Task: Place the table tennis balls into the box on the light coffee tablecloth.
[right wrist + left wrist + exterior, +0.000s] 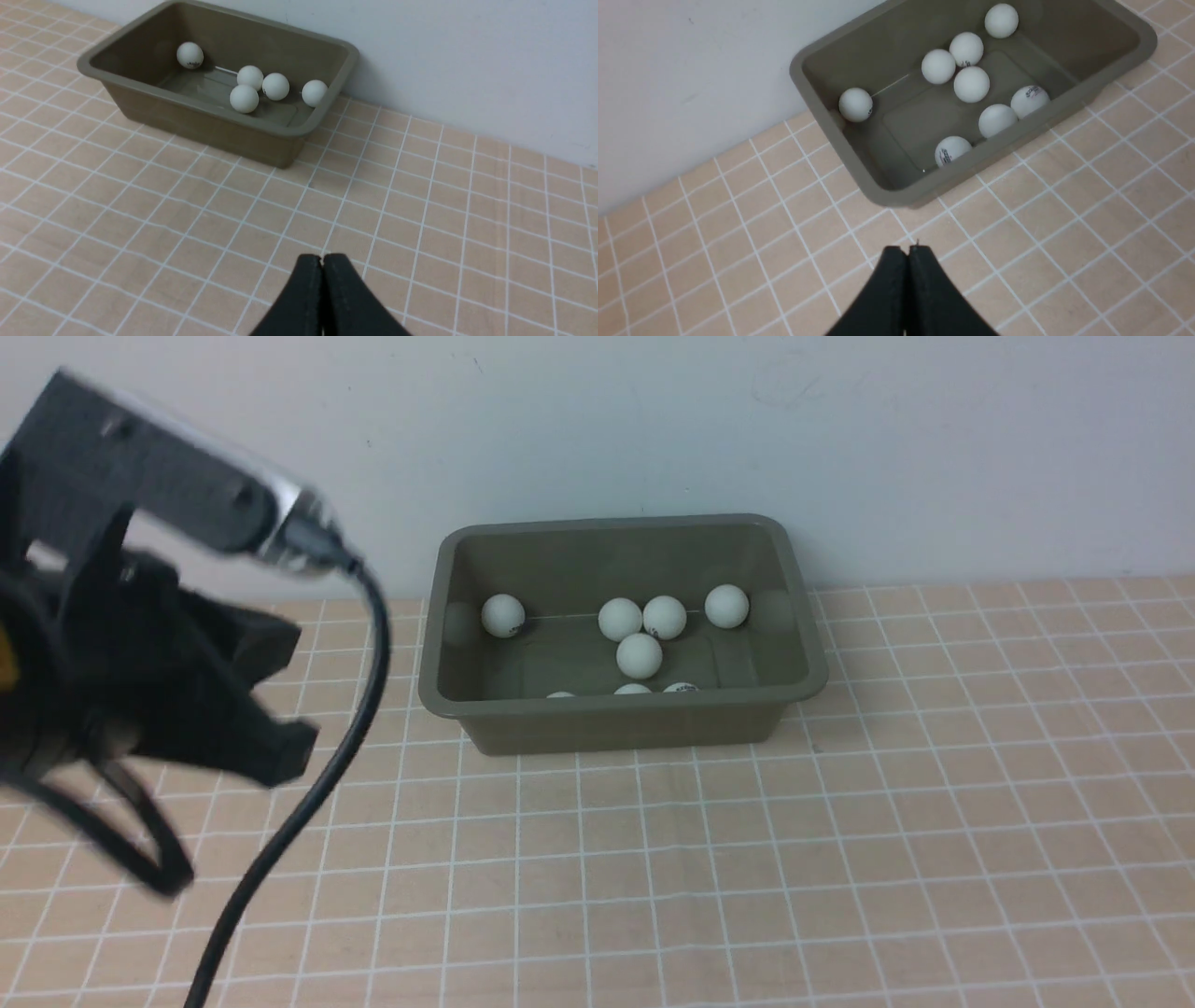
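The olive-grey box (625,706) stands on the light coffee tablecloth (747,859) at the back, close to the wall. Several white table tennis balls (639,654) lie inside it, some near the far wall, and others are half hidden behind the front rim. In the left wrist view the balls (971,84) are spread over the box (887,193) floor. My left gripper (907,249) is shut and empty above the cloth, short of the box's near corner. My right gripper (322,258) is also shut and empty over the cloth, well away from the box (299,130).
My left arm (168,681) fills the left side of the front view, raised over the cloth, and its black cable (355,728) hangs down in front. A white wall (840,429) rises right behind the box.
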Motion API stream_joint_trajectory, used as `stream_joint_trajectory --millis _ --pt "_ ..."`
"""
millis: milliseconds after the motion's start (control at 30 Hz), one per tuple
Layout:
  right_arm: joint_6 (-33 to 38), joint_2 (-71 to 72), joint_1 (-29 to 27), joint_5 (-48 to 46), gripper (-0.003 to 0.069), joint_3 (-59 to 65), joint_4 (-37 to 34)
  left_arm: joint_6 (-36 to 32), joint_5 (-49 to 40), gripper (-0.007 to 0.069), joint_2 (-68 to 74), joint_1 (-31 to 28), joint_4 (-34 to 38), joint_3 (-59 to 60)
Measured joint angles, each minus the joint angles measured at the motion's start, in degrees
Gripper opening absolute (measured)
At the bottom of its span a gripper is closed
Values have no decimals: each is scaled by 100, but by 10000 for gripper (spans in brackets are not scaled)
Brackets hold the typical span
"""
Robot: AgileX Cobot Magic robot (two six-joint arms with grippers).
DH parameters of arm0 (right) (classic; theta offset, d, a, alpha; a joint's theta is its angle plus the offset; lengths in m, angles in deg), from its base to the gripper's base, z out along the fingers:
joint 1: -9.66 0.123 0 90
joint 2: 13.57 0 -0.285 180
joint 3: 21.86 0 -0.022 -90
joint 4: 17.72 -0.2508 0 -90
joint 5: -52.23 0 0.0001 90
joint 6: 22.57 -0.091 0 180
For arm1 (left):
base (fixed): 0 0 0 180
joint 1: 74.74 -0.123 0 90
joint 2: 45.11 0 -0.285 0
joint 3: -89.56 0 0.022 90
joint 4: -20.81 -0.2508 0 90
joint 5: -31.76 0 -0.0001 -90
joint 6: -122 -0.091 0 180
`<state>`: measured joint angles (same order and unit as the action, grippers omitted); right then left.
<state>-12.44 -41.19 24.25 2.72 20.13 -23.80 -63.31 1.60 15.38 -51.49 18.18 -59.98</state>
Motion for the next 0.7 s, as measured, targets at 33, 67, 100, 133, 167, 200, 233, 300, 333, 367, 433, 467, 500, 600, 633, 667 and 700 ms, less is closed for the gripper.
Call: stream_joint_trajectory --millis 33,67,100,133,167,200,233,300,333,367,433,467,500,600,633,667,700 --pt "0 0 0 112 -18 102 0 47 136 -69 -276 0 0 235" --pt "0 0 0 224 -18 174 0 102 247 -69 -482 0 0 442" --pt "0 0 0 339 -18 255 0 140 337 -69 -767 0 0 701" --pt "0 0 0 461 -18 332 0 187 365 -69 -933 0 0 848" --pt "0 0 0 500 -18 359 -6 220 372 -69 -1052 0 0 947" --pt "0 0 0 658 -18 468 -16 283 367 -69 -1324 0 -2 1176" --pt "-2 0 0 731 -18 513 -17 324 354 -69 -1432 0 -7 1277" --pt "-30 0 0 856 -18 614 -23 366 334 -69 -1602 0 -7 1487" --pt "-73 0 0 948 -18 686 -23 367 333 -69 -1746 0 -7 1640" --pt "-114 0 0 1002 -18 757 -23 367 333 -69 -1817 0 -7 1725" --pt "-156 0 0 1149 -18 905 -23 367 367 -69 -1971 0 -7 1946" --pt "-172 0 0 1225 -18 970 -23 367 380 -69 -2034 0 -7 2012" --pt "-184 0 0 1286 -18 1046 -23 367 397 -69 -2108 0 -8 2120" --pt "-202 0 0 1461 -18 1241 -23 367 439 -69 -2320 0 -8 2435" --pt "-208 0 0 1503 -18 1295 -23 367 439 -69 -2385 0 -8 2533" --pt "-213 0 0 1529 -18 1317 -23 372 447 -69 -2447 0 -8 2577" --pt "-218 0 0 1544 -18 1347 -23 379 486 -69 -2498 0 -8 2612"
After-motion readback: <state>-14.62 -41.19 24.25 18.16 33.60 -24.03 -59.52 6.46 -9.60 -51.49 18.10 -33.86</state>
